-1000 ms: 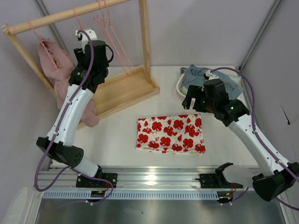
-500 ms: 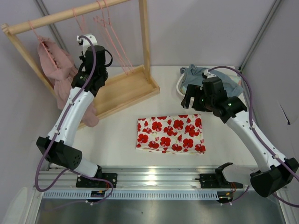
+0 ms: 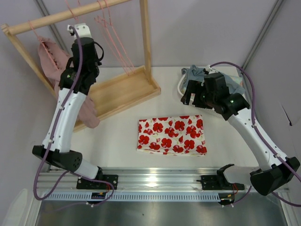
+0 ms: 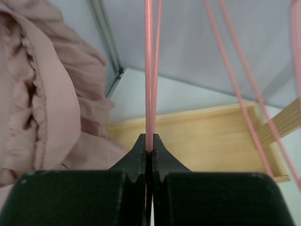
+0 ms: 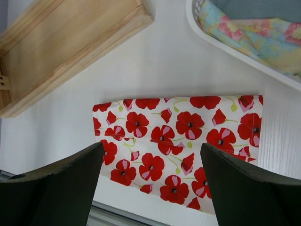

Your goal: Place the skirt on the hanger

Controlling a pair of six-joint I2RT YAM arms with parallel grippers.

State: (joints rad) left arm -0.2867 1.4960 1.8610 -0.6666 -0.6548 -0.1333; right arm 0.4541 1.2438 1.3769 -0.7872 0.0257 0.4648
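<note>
Hanger-fetching is the step in hand: the left gripper pinches the thin pink wire hanger at ten o'clock, the right gripper hangs wide open over the flat white red-flowered cloth skirt at the light wooden rack's four o'clock, so next the hook probably needs lifting free.

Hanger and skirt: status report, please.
Left gripper shut on hanger at rack. Right gripper open, hovering near skirt. Skirt flat on table, untouched. Pink garment hangs beside hanger.
</note>
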